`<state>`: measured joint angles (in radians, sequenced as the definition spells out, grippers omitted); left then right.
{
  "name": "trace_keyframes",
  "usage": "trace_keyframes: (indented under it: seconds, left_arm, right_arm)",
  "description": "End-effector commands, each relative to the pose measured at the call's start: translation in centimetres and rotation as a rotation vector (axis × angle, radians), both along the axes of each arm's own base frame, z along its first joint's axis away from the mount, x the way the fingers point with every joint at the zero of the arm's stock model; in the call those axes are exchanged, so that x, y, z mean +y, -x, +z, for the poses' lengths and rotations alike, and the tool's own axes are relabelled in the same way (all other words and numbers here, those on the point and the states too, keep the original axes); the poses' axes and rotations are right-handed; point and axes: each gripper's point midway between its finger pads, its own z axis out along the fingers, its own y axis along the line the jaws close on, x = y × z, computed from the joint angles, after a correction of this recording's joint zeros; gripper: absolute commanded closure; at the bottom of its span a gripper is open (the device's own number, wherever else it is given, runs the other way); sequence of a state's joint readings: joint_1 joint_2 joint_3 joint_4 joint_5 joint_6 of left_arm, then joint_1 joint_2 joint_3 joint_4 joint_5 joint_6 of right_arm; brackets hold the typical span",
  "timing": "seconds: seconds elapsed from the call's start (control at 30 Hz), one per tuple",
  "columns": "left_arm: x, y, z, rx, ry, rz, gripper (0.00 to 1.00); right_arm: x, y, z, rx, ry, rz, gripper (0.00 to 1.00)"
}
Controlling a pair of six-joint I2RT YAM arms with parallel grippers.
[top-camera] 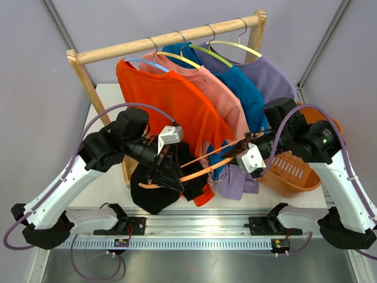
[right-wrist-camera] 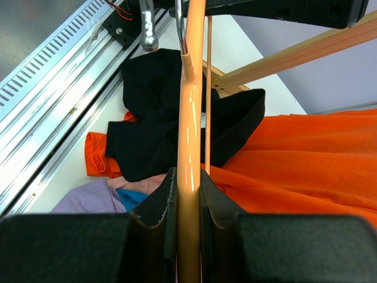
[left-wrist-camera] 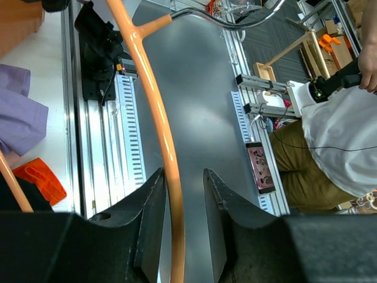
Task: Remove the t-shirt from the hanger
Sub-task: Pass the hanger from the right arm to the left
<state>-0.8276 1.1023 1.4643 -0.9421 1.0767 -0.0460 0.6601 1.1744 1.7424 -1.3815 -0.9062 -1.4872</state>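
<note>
A bare orange hanger (top-camera: 212,158) is stretched between my two grippers in front of the rack. My right gripper (top-camera: 246,144) is shut on one arm of the hanger (right-wrist-camera: 189,118), its jaws tight against the bar (right-wrist-camera: 188,174). My left gripper (top-camera: 169,175) is open; the hanger's other arm (left-wrist-camera: 159,118) runs between its fingers (left-wrist-camera: 183,172), close to the left one. A black t-shirt (top-camera: 154,191) is bunched on the table under the left gripper and also shows in the right wrist view (right-wrist-camera: 159,118). I cannot tell whether it still touches the hanger.
A wooden rack (top-camera: 171,38) behind holds orange (top-camera: 171,100), pink (top-camera: 221,97), blue (top-camera: 247,88) and purple (top-camera: 271,76) shirts on hangers. An orange basket (top-camera: 294,171) stands at the right. A metal rail (top-camera: 194,227) runs along the near edge.
</note>
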Motion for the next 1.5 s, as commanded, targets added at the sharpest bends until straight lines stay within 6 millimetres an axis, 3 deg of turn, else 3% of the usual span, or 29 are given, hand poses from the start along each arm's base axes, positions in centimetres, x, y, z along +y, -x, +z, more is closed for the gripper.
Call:
trace_keyframes:
  seconds: [0.0,0.27,0.3,0.33,0.47,0.57,0.63,0.8,0.83,0.97,1.23,1.3,1.47]
  left_arm:
    - [0.1,0.9,1.0,0.024,0.009,-0.044,0.68]
    - [-0.1,1.0,1.0,0.017,-0.006,-0.054,0.79]
    - [0.0,1.0,1.0,0.017,-0.006,-0.053,0.83]
    - [0.0,1.0,1.1,0.017,-0.006,-0.049,0.99]
    - [0.0,1.1,1.7,0.015,0.009,-0.028,1.00]
    - [0.1,1.2,2.5,0.005,0.041,-0.006,1.00]
    - [0.3,1.4,3.3,-0.005,0.070,0.013,1.00]
    - [0.7,1.8,3.8,-0.003,0.108,0.040,1.00]
    - [1.0,1.9,4.0,-0.007,0.115,0.048,1.00]
    - [1.7,2.5,4.3,-0.016,0.130,0.057,1.00]
    - [3.2,2.8,5.5,-0.079,0.141,0.124,1.00]
    - [3.9,3.0,5.6,-0.095,0.137,0.146,1.00]
    - [4.7,2.4,5.2,-0.119,0.114,0.230,1.00]
  right_arm:
    - [-2.9,4.4,-2.3,0.161,0.124,0.034,1.00]
    - [-2.8,4.4,-2.5,0.167,0.123,0.034,1.00]
    - [-2.8,4.4,-2.5,0.170,0.123,0.033,1.00]
    - [-2.8,4.5,-2.5,0.172,0.123,0.032,1.00]
    - [-2.7,4.5,-2.4,0.182,0.112,0.027,1.00]
    - [-2.4,4.7,-2.0,0.218,0.086,0.009,0.89]
    - [-2.2,4.9,-1.5,0.236,0.059,0.002,0.74]
    - [-1.5,4.8,0.7,0.295,-0.010,-0.040,0.51]
    - [-1.4,4.9,1.6,0.290,-0.033,-0.045,0.43]
    - [-0.9,4.3,5.7,0.280,-0.138,-0.104,0.32]
    - [-1.8,-1.1,15.3,0.079,-0.431,-0.415,0.17]
    - [-2.3,-2.2,16.6,0.104,-0.489,-0.496,0.17]
    - [-2.8,-4.2,20.6,0.151,-0.687,-0.614,0.00]
